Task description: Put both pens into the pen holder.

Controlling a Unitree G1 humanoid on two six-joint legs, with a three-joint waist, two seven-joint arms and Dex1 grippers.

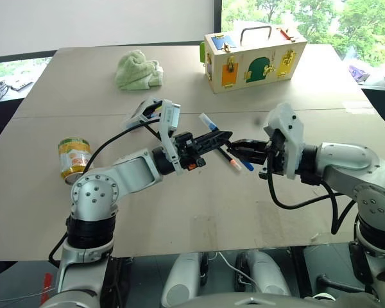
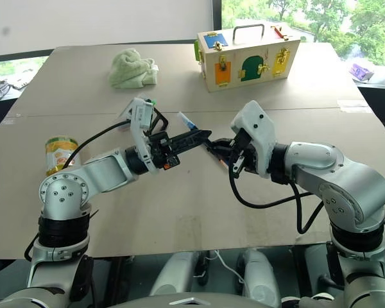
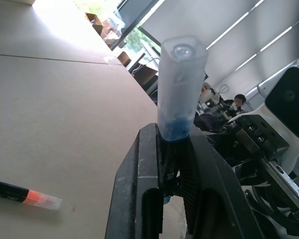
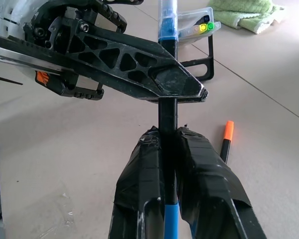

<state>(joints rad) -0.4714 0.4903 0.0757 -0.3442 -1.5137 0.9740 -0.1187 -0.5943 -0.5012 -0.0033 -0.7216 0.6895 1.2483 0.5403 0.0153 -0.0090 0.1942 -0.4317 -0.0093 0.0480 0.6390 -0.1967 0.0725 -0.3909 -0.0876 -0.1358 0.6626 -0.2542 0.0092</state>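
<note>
Both the left gripper (image 1: 223, 137) and right gripper (image 1: 236, 149) clench the blue pen (image 4: 168, 30) above the table (image 1: 179, 212), the orange pen (image 4: 226, 141) lying below.

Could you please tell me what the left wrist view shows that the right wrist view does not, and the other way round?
Left wrist view adds: people far off. Right wrist view adds: the pen holder, the green towel, and the right gripper shut on the blue pen. Both: the blue pen, and the orange pen lying on the table.
</note>
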